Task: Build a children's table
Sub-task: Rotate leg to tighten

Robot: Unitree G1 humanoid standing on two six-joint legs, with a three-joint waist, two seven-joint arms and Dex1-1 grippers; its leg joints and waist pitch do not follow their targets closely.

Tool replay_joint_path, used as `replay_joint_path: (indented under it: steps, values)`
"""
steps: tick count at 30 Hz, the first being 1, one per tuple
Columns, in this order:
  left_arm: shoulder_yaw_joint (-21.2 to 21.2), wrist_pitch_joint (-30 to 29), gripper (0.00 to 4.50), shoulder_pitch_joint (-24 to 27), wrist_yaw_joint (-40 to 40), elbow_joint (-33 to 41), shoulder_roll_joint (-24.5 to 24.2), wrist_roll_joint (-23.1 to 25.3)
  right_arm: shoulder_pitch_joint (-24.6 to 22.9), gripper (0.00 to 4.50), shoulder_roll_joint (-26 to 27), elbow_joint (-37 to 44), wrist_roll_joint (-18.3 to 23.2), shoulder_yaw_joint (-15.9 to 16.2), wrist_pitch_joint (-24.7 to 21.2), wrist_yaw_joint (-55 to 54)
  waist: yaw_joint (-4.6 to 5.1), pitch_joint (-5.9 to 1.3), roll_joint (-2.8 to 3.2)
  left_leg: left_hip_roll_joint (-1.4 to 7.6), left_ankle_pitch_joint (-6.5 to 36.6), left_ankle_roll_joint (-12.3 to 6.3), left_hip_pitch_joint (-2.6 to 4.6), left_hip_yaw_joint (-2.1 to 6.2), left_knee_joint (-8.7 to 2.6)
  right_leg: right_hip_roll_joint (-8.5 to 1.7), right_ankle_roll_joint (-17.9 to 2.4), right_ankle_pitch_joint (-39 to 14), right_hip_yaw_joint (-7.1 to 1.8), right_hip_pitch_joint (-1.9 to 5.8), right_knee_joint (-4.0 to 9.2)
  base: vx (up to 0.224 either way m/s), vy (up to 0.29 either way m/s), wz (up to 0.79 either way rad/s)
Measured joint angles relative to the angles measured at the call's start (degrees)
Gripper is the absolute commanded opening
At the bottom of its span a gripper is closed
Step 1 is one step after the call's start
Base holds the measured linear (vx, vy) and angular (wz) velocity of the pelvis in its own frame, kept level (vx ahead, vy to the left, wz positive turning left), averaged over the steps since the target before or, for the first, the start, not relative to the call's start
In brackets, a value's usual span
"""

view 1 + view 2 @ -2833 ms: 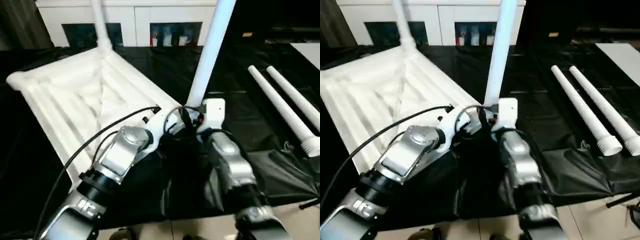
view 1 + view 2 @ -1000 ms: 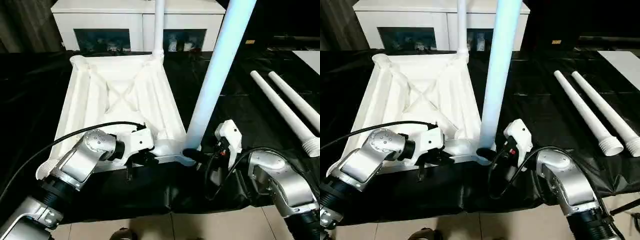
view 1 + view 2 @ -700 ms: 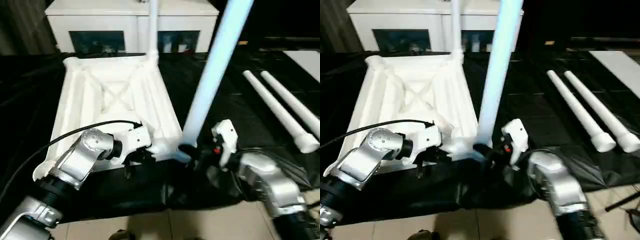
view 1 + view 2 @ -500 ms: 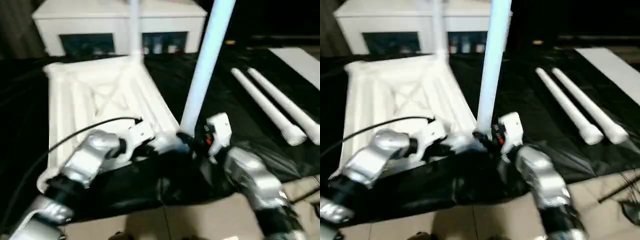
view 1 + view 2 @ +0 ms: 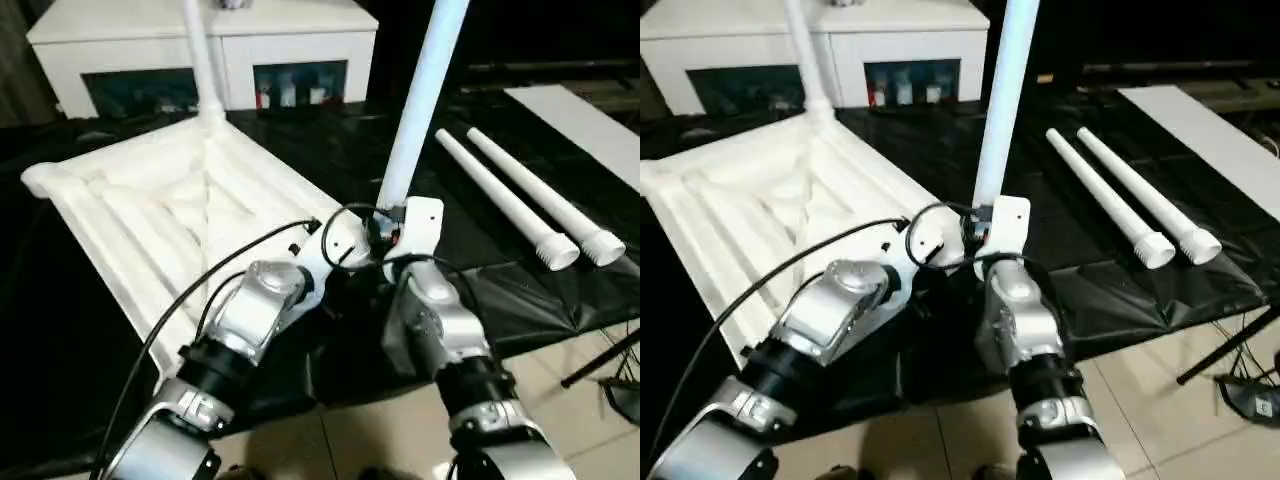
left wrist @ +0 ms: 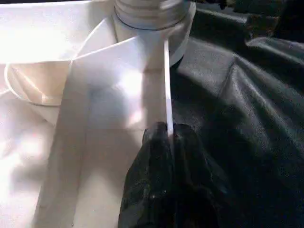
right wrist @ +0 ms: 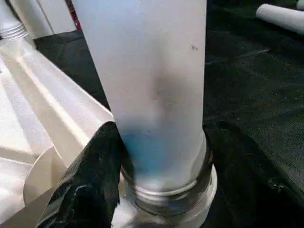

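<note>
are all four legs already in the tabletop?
No. Two legs lie loose on the black cloth to the right, while two others stand upright in the tabletop.

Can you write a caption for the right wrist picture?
Right gripper closed around the upright white leg just above its corner socket in the tabletop.

One tabletop, four legs: two upright in its sockets, two lying loose; one cabinet.
</note>
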State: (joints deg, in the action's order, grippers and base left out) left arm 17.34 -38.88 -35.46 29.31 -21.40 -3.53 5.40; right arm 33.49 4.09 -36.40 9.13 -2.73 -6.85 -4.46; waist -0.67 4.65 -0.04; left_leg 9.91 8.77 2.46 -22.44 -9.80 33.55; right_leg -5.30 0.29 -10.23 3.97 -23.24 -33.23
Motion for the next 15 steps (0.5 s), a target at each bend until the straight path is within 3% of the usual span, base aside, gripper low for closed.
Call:
replay_joint_path:
  steps: [5,8,10,15]
  values:
    - [-0.23,-0.58,0.0,-0.03,-0.18,0.44,-0.03,-0.01,0.7,2.47,0.23,-1.68,0.03,-0.22,2.27,0.66,0.21,-0.02,-0.04,0.0,0.0,0.0,0.02,-0.1,0.02,0.0,-0.12,0.7,-0.07,-0.02,0.14,0.0,0.0,0.0]
    - [-0.04,-0.15,0.0,-0.06,0.68,0.65,-0.89,-0.22,0.49,3.16,0.16,-2.22,0.54,-0.68,4.1,4.14,0.21,-0.01,-0.04,0.02,0.0,0.0,0.0,-0.1,-0.09,0.0,-0.06,0.84,-0.04,-0.12,0.13,0.0,0.0,0.0]
    - [0.43,0.9,0.0,-0.05,2.0,0.8,-1.96,-0.31,-0.03,3.18,-0.22,-1.71,0.69,-0.66,4.49,6.08,0.14,0.0,-0.04,0.02,0.0,0.0,-0.11,-0.1,-0.21,0.0,-0.08,0.9,-0.02,-0.25,0.13,0.0,0.0,0.0]
    - [2.29,5.1,0.0,0.5,8.35,2.31,-6.6,-0.69,-3.66,3.62,-2.62,4.55,1.76,0.8,2.55,10.46,-1.35,0.01,-0.02,0.04,-0.01,0.01,-0.62,-0.23,-0.32,0.0,0.04,2.1,-0.12,-0.84,0.14,0.0,0.0,0.0]
